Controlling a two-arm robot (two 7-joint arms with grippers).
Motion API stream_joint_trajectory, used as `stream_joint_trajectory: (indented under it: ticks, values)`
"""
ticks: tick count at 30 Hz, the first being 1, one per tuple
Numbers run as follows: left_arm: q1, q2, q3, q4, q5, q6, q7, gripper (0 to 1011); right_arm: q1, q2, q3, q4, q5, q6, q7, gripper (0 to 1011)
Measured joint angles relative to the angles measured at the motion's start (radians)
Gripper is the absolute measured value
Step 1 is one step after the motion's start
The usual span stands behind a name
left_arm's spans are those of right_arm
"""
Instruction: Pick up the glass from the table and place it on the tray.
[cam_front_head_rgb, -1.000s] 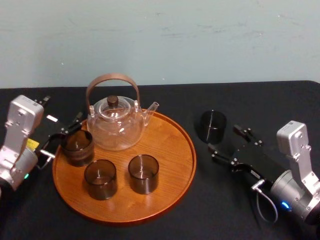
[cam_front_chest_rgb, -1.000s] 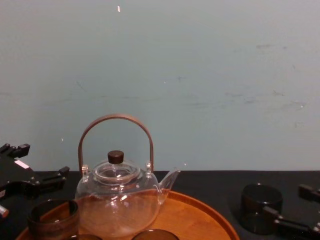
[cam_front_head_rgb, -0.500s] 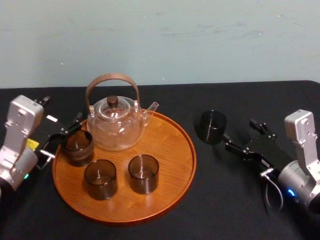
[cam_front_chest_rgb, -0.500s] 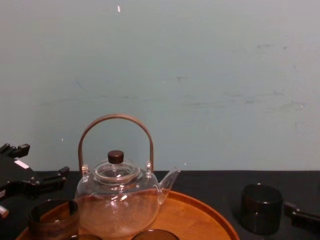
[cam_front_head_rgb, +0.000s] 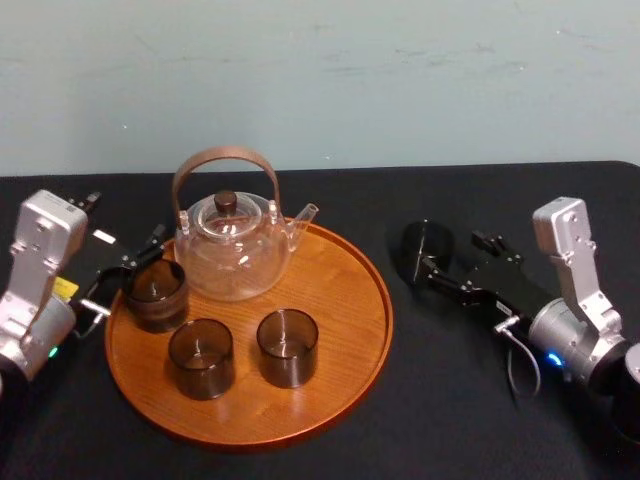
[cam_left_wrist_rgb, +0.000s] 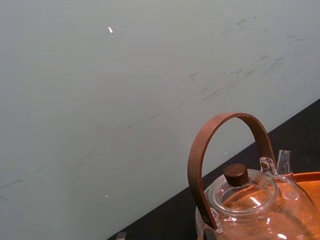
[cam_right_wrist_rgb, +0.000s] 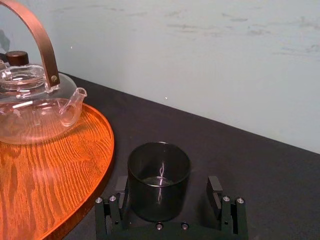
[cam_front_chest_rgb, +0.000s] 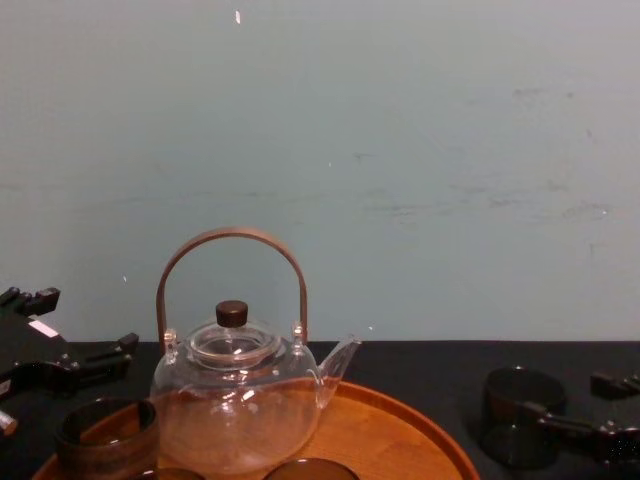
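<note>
A dark glass (cam_front_head_rgb: 425, 252) stands on the black table, to the right of the round wooden tray (cam_front_head_rgb: 345, 300). My right gripper (cam_front_head_rgb: 452, 256) is open and low at the glass. In the right wrist view the glass (cam_right_wrist_rgb: 158, 180) stands between the two fingers (cam_right_wrist_rgb: 118, 196), closer to one of them, and neither is closed on it. The chest view shows the glass (cam_front_chest_rgb: 518, 412) with one finger (cam_front_chest_rgb: 560, 420) beside it. My left gripper (cam_front_head_rgb: 125, 275) rests open at the tray's left edge, beside another dark glass (cam_front_head_rgb: 155, 295).
A glass teapot (cam_front_head_rgb: 230, 245) with a brown arched handle stands at the back of the tray. Two more dark glasses (cam_front_head_rgb: 200, 358) (cam_front_head_rgb: 287, 347) sit on the tray's front half. The tray's right part is bare wood. A pale wall rises behind the table.
My right gripper backed away to the right of the table glass, then came forward again with its fingers around it. The glass and the left arm have not moved.
</note>
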Motion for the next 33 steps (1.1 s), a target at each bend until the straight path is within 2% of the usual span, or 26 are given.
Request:
stream_joint_trajectory:
  ticks: [4, 13, 23, 33]
  values:
    - [0.0, 0.0, 0.0, 0.0, 0.0, 0.0, 0.0, 1001, 0.026, -0.008, -0.015, 0.037, -0.004, 0.001, 0.011, 1002]
    - [0.0, 0.0, 0.0, 0.0, 0.0, 0.0, 0.0, 1001, 0.056, -0.015, -0.03, 0.079, -0.01, 0.001, 0.022, 1002]
    - [0.0, 0.0, 0.0, 0.0, 0.0, 0.0, 0.0, 1001, 0.115, -0.027, -0.051, 0.133, -0.019, -0.008, 0.04, 1003]
    - [0.0, 0.0, 0.0, 0.0, 0.0, 0.0, 0.0, 1001, 0.177, -0.058, -0.075, 0.228, -0.03, -0.027, 0.051, 1002]
